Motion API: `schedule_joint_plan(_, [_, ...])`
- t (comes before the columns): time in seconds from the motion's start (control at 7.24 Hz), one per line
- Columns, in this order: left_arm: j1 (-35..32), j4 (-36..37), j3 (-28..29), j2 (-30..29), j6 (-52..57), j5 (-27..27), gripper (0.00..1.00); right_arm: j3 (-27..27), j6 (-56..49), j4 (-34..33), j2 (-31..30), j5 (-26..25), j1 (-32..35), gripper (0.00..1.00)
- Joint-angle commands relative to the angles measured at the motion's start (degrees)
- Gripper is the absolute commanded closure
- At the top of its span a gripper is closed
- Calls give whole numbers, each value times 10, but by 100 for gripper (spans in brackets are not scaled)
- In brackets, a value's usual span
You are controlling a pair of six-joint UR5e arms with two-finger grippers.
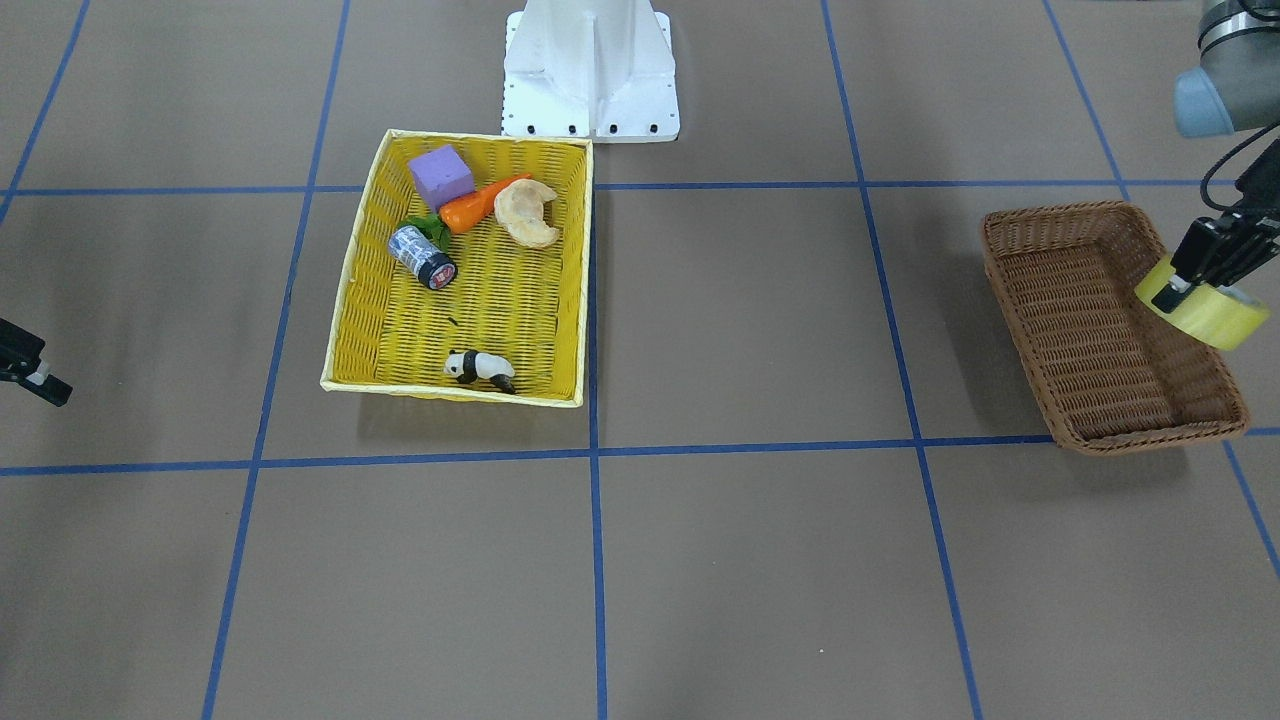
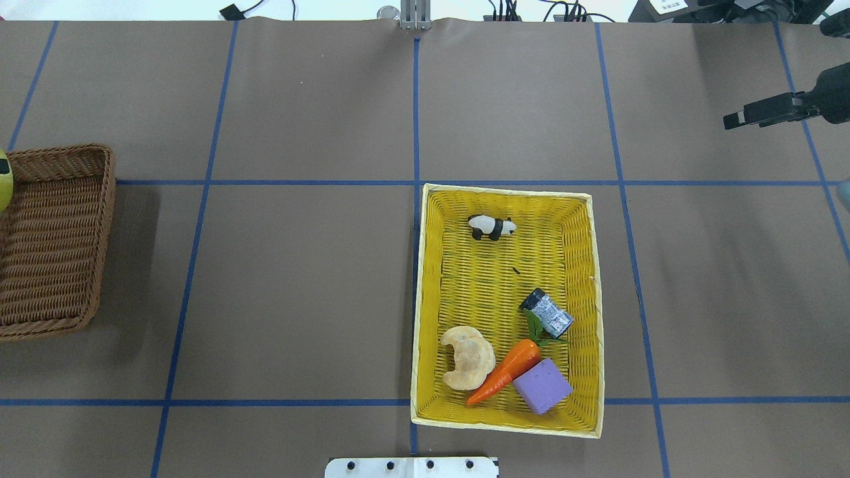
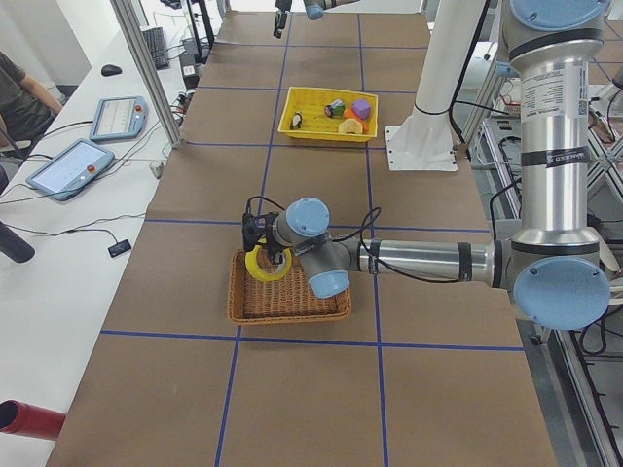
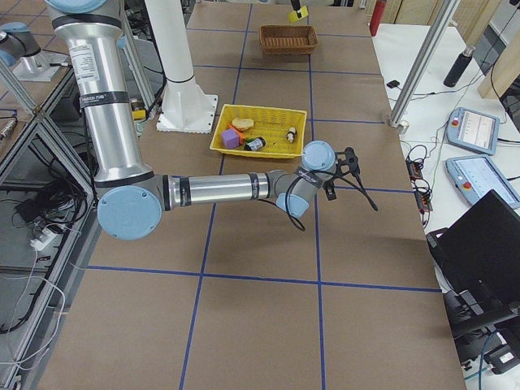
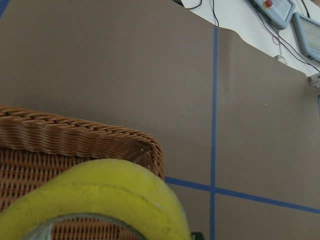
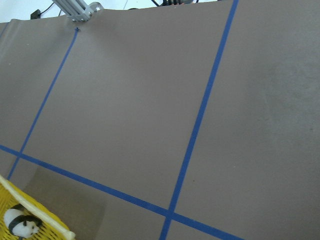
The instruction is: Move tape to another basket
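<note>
The tape [image 1: 1213, 318], a yellowish roll, hangs tilted in my left gripper [image 1: 1180, 290], which is shut on its rim. It hovers above the side wall of the dark brown wicker basket [image 1: 1100, 330] that lies away from the yellow basket. The left wrist view shows the tape [image 5: 100, 195] just over the basket's rim [image 5: 75, 132]. Overhead, only a sliver of the tape [image 2: 2, 180] shows at the left edge, beside the basket [image 2: 53, 239]. My right gripper [image 2: 730, 121] hangs empty over bare table far to the right, its fingers wide open.
A yellow woven basket [image 1: 455, 395] in front of the robot's base [image 1: 590, 70] holds a grey can [image 1: 423, 257], a carrot [image 1: 480, 203], a croissant [image 1: 527, 212], a purple block [image 1: 440, 175] and a panda figure [image 1: 478, 367]. Blue tape lines grid the brown table.
</note>
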Motion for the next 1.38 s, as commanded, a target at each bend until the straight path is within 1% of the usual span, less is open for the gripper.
schedule_joint_plan(0.0, [4,117,-28,0,53,7,100,0,-170,-126,-6,-17,28,0])
schedule_joint_plan(0.14, [16,226,-59,-6,74,8,100,0,-271,-191,-13,-30,41,0])
schedule_joint_plan(0.28, [16,298,-81,-7,124,9,100,0,-349,-234,-23,-68,44,0])
schedule_joint_plan(0.41, [19,343,-84,-9,148,8,100,0,-398,-285,-22,-72,49,0])
schedule_joint_plan(0.55, [62,391,-82,-26,150,8,100,4,-452,-343,-21,-71,58,0])
schedule_joint_plan(0.69, [78,451,-79,-57,150,8,100,13,-473,-373,-20,-73,55,0])
schedule_joint_plan(0.83, [82,476,-73,-72,151,9,100,17,-474,-383,-20,-73,52,0])
schedule_joint_plan(0.97, [99,476,-52,-75,158,17,100,18,-474,-399,-18,-73,47,0])
schedule_joint_plan(1.1, [111,474,-36,-75,159,37,100,21,-474,-401,-19,-73,47,0])
schedule_joint_plan(1.24, [115,471,-18,-80,159,37,100,25,-474,-403,-22,-73,47,0])
